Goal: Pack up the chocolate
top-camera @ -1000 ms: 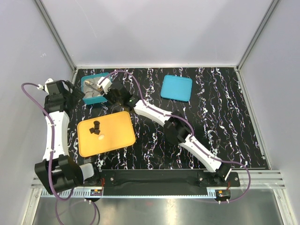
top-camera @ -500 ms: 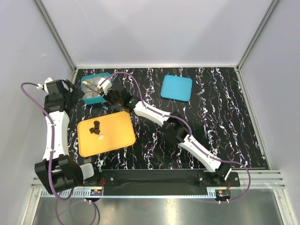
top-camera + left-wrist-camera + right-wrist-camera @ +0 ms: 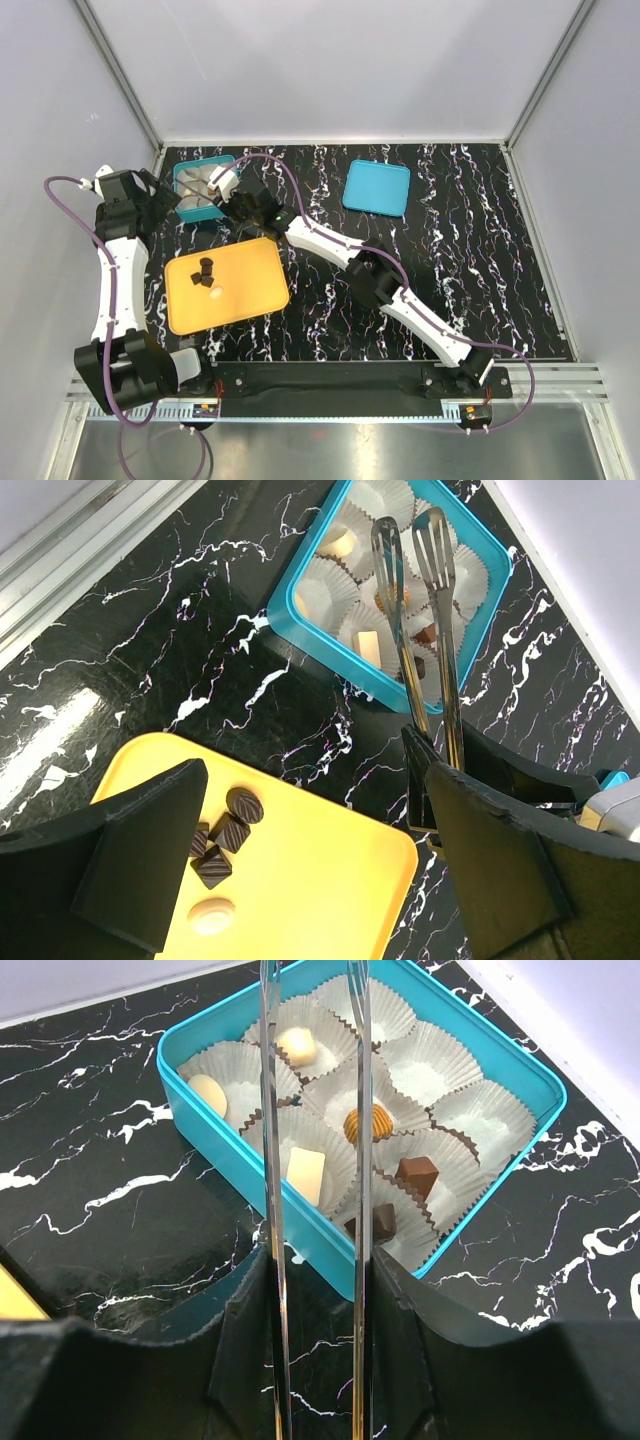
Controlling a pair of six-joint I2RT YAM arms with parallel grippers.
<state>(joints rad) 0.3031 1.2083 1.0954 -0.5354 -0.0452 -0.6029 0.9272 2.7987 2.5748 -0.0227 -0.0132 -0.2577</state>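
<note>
- Right gripper [image 3: 318, 1270] pinches metal tongs [image 3: 363, 1160]; the tong tips are apart and empty over the teal box [image 3: 215, 1140].
- Left gripper [image 3: 310, 780] is spread wide, holding nothing.
- Chocolate [image 3: 225, 835]: dark pieces plus one white on the orange tray [image 3: 330, 880], several more in the box's paper cups.

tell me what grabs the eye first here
A teal box of white paper cups, some holding chocolates, sits at the far left of the table, with metal tongs in the right gripper poised over it. Nearer, a bright orange tray carries a few loose pieces.
</note>
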